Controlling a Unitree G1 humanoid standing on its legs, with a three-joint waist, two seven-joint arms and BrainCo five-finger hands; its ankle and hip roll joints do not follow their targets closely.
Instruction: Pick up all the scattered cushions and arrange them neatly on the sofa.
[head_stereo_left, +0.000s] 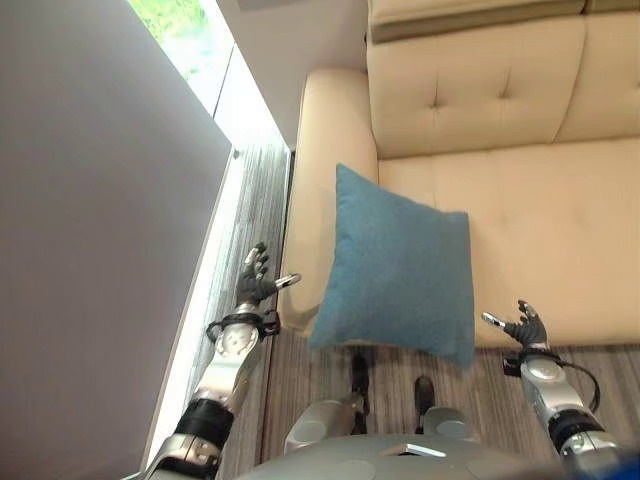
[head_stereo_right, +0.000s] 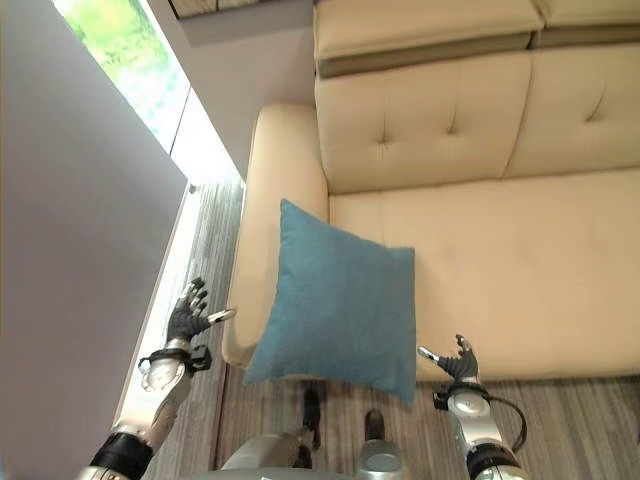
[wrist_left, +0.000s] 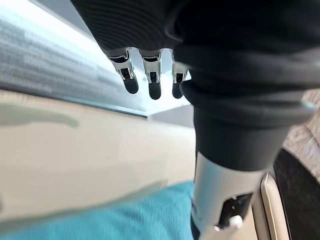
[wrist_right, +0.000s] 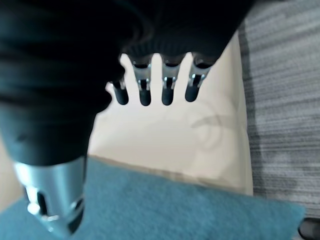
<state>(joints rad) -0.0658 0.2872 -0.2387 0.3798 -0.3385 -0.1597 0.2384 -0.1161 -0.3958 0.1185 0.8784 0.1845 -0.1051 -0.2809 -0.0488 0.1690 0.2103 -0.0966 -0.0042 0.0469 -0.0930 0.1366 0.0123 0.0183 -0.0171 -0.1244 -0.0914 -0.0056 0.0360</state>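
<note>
1. Cushion (head_stereo_left: 400, 270): blue, square. It is at the sofa's front edge, beside the armrest, tilted, with its lower corner hanging past the seat front over the floor. Neither hand touches it; whether it rests on the seat I cannot tell.
2. Sofa (head_stereo_left: 540, 220): cream, with a tufted back. The armrest (head_stereo_left: 320, 180) is on the robot's left.
3. Left hand (head_stereo_left: 255, 280): fingers straight and spread, thumb out to the side, holding nothing. It hovers over the floor just beside the armrest, left of the cushion.
4. Right hand (head_stereo_left: 525, 328): fingers relaxed and apart, holding nothing. It is in front of the seat edge, just right of the cushion's lower corner.
5. Floor (head_stereo_left: 500, 400): grey striped carpet in front of the sofa.
6. Window (head_stereo_left: 185, 30): bright strip at upper left, with a grey wall (head_stereo_left: 90, 220) beside it.
</note>
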